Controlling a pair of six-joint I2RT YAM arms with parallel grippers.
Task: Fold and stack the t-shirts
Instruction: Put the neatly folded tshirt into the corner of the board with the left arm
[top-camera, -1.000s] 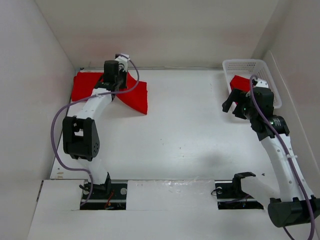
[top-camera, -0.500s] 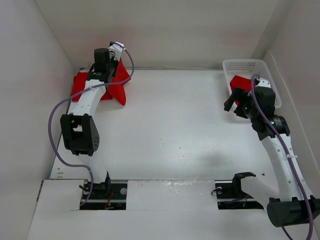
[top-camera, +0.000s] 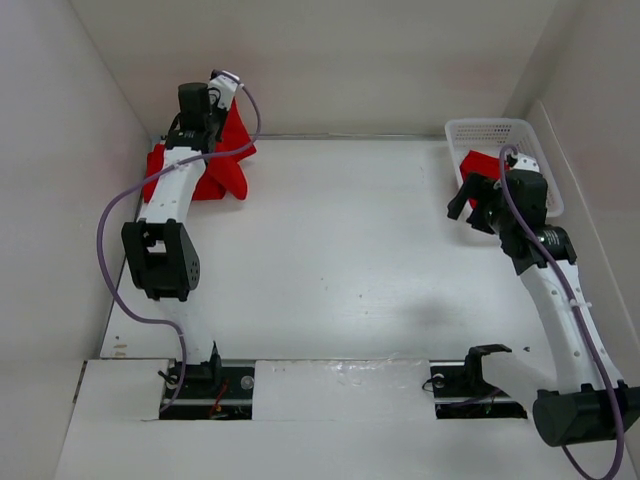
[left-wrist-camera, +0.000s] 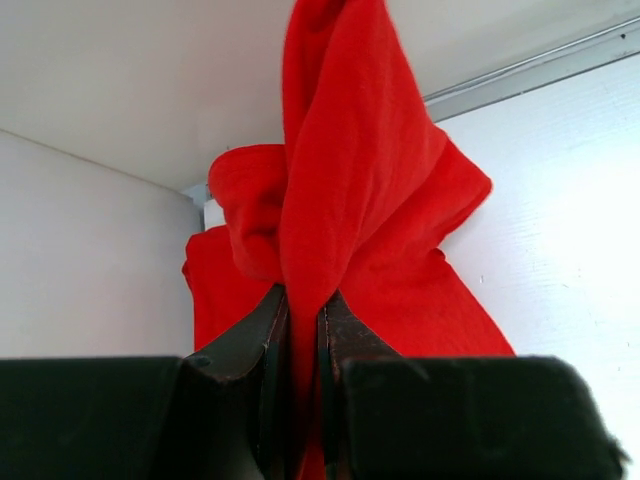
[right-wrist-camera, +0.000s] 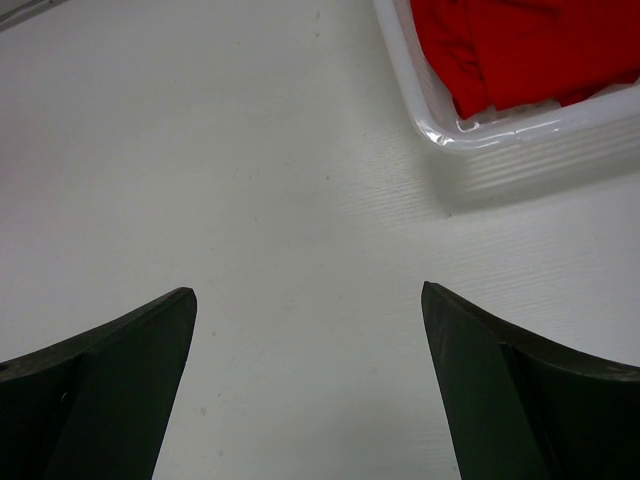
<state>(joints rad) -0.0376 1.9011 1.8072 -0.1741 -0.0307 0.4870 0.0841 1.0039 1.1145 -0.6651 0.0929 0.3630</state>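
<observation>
A bright red t-shirt (top-camera: 225, 160) lies bunched in the far left corner of the table. My left gripper (top-camera: 200, 118) is shut on a fold of it and holds that part lifted; in the left wrist view the cloth (left-wrist-camera: 350, 190) hangs from between the fingers (left-wrist-camera: 345, 330). Another red t-shirt (top-camera: 482, 165) lies in the white mesh basket (top-camera: 490, 130) at the far right and also shows in the right wrist view (right-wrist-camera: 520, 45). My right gripper (top-camera: 470, 205) is open and empty, just left of the basket's near corner (right-wrist-camera: 440, 130).
White walls close the table on the left, back and right. The left arm's purple cable (top-camera: 110, 240) loops beside its upper link. The bare white tabletop (top-camera: 350, 250) stretches between the two arms.
My left gripper has pulled the red t-shirt left and back toward the far left corner, bunching what was spread out. The right gripper has shifted only slightly beside the basket.
</observation>
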